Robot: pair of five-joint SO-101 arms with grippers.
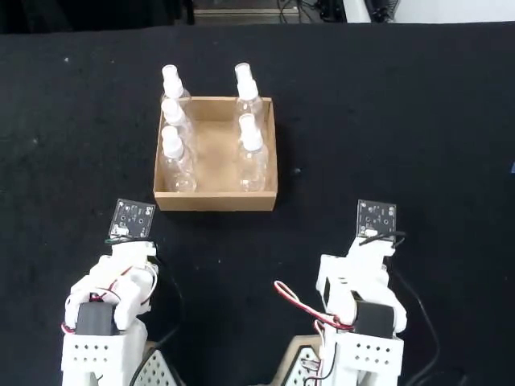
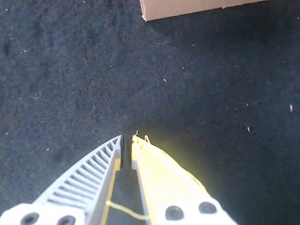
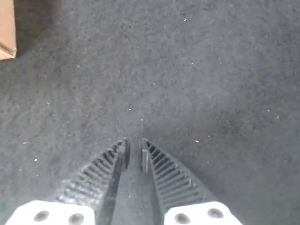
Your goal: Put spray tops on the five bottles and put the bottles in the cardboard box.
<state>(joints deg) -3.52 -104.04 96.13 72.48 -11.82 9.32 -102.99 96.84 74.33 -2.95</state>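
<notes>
While five bottles (image 1: 251, 157) stand, one box (image 1: 216, 199) holds them.

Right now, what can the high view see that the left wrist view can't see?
The high view adds the five bottles with white spray tops. Three are plainly inside the cardboard box and the back two are at its far wall. It also adds the left arm and right arm, parked in front of the box. The left wrist view adds the left end effector close up: a grey finger and a yellow finger nearly touching, holding nothing. Both share the cardboard box and the black table.
</notes>
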